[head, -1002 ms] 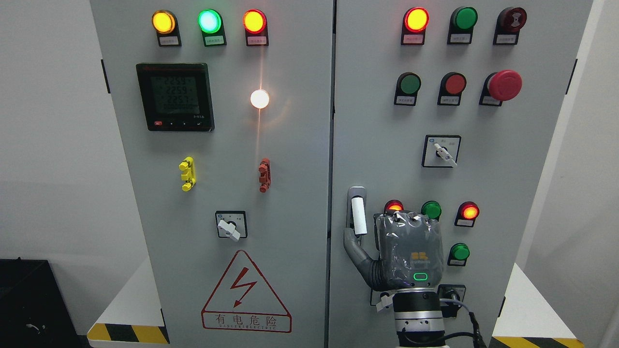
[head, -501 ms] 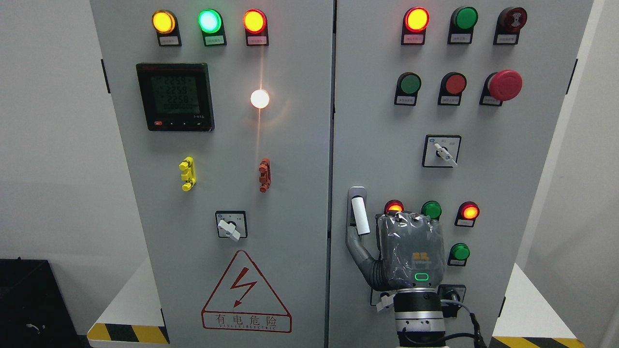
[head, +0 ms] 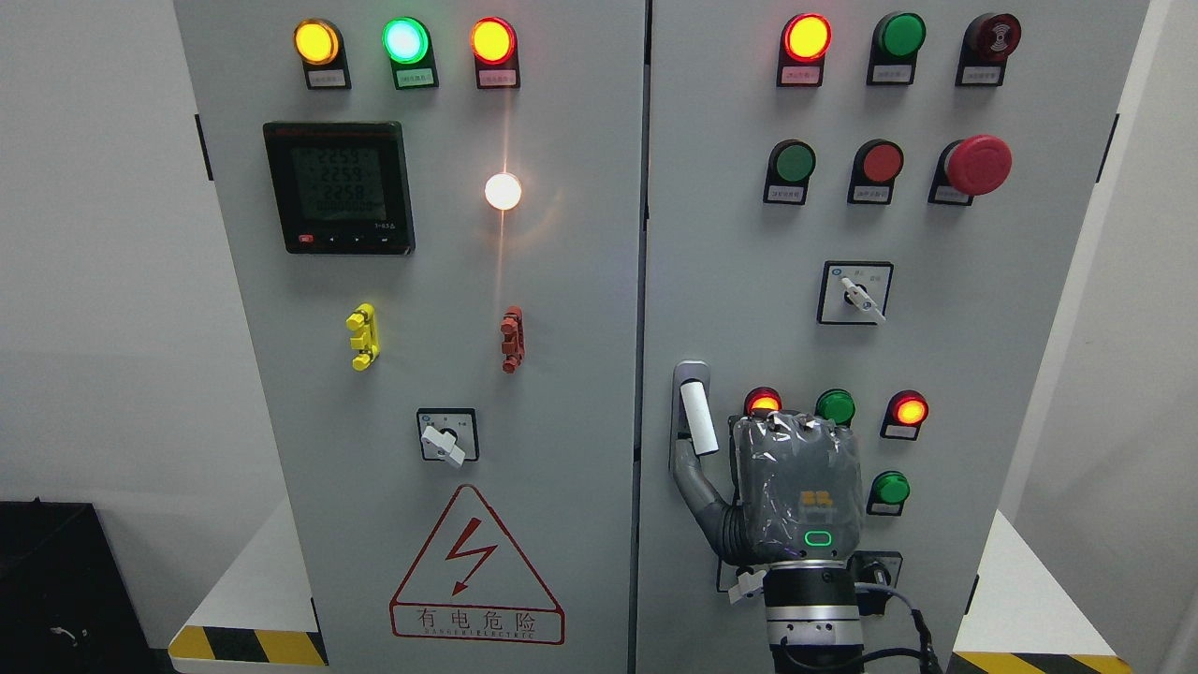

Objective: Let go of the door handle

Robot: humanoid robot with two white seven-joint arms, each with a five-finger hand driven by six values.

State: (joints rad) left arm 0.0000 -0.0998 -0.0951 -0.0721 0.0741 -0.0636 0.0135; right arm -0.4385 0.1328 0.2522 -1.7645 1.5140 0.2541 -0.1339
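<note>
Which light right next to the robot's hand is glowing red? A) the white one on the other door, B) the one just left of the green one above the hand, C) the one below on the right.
B: the red light glows just above the right hand, left of the unlit green light.

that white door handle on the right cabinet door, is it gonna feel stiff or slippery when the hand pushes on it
The white door handle looks smooth and glossy, so it is probably somewhat slippery. It is a short, thick bar in a metal surround, so likely rigid rather than flexing. It sits slightly tilted, which suggests it pivots, perhaps against a spring. The right hand has its thumb just below it.
</note>
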